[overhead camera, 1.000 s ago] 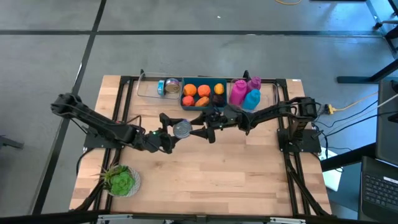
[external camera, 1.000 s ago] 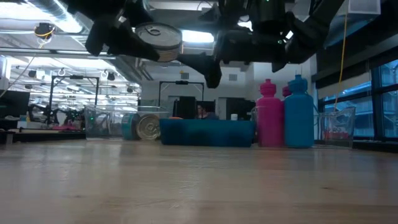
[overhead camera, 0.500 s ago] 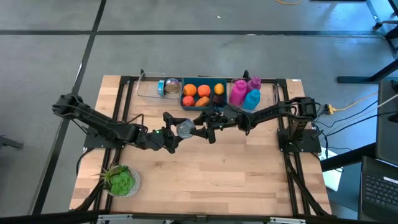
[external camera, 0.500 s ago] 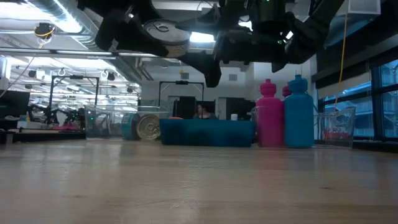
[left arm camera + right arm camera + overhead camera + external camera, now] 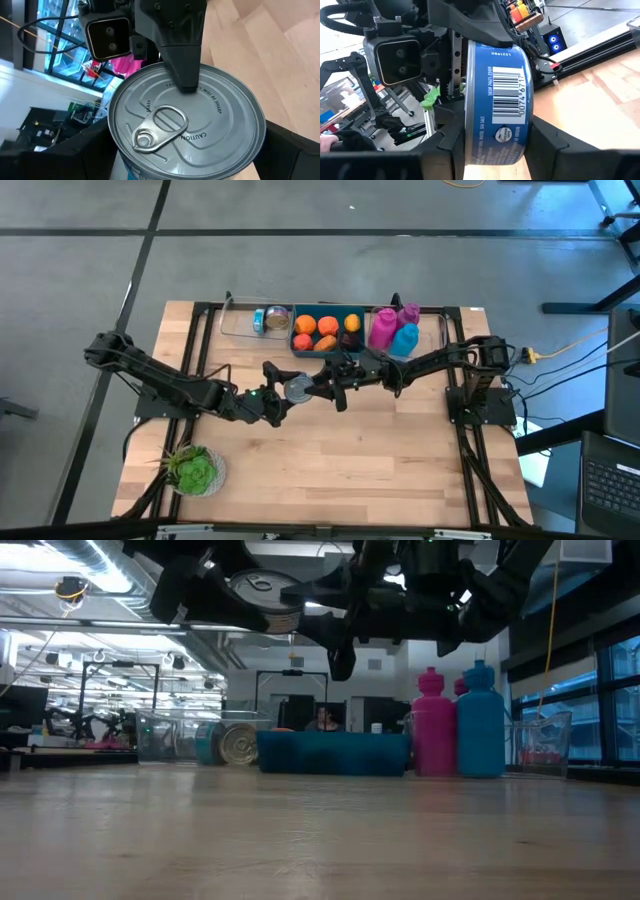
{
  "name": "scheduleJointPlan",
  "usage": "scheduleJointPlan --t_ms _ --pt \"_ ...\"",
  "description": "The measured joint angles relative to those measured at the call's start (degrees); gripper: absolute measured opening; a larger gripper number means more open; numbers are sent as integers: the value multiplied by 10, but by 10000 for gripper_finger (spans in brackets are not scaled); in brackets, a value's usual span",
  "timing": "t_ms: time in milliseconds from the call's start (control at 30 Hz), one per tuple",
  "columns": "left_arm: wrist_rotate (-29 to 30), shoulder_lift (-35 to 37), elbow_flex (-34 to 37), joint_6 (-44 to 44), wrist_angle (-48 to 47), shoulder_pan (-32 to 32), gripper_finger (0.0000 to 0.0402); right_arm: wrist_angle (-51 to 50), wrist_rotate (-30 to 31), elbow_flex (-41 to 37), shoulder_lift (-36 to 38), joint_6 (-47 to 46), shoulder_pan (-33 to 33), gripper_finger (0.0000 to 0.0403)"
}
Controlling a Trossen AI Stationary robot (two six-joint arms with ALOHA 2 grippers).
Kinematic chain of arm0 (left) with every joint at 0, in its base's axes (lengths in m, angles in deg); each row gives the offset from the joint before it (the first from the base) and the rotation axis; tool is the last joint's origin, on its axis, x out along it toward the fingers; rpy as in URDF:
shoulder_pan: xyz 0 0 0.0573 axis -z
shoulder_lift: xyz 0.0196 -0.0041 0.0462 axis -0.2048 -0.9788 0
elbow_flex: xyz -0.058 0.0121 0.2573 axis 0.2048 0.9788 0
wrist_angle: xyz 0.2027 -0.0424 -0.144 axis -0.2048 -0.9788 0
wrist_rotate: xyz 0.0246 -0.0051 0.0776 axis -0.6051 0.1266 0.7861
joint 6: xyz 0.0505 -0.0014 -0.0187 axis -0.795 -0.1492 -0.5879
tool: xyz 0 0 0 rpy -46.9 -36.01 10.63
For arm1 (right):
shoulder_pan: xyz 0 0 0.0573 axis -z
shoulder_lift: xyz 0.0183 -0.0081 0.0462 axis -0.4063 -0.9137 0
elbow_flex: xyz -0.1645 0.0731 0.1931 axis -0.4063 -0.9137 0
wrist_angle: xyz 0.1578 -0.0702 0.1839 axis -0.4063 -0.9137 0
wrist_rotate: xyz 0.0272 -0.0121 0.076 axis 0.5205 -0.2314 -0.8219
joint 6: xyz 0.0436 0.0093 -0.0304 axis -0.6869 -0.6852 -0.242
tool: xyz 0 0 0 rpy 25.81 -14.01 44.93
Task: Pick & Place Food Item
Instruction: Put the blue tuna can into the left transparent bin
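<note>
A blue-labelled tin can (image 5: 296, 387) with a grey pull-tab lid (image 5: 185, 125) hangs in the air over the middle of the table, between both arms. My left gripper (image 5: 284, 393) reaches it from the table's left and is shut on it. My right gripper (image 5: 310, 387) comes from the table's right and is shut on the same can (image 5: 495, 100). In the low view the can (image 5: 262, 600) sits high above the tabletop, its lid tilted toward the near side. My left gripper pinches the can's round side wall (image 5: 125, 167) between its two fingers (image 5: 295, 150), one on each side. It comes almost level from the table's left. The can is clear of the table, lid up and a little tilted. My right gripper pinches the can across its two flat ends. One finger (image 5: 182, 75) lies on the lid, the other finger (image 5: 547, 145) on the bottom end (image 5: 532, 120). It comes level from the table's right. The can is lifted clear.
Along the far edge stand a blue bin of orange fruit (image 5: 325, 345), a clear tray (image 5: 240, 330) holding another can (image 5: 262, 320), and pink and blue bottles (image 5: 392, 332). A green leafy item (image 5: 195, 470) lies at the near left. Bare wood (image 5: 360, 450) lies below the arms.
My right gripper has shut its fingers onto the can's two ends without shifting its place. The can stays in the air in my left gripper.
</note>
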Motion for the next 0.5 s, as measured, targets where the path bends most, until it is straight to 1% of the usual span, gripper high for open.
scheduleJointPlan --t_ms 67,333,500 --pt "0 0 0 1 0 0 343 0 0 0 0 0 0 147" --pt "0 0 0 9 3 1 379 1 0 0 0 8 0 147" --pt "35 0 0 3 11 18 383 6 2 1 0 14 0 147"
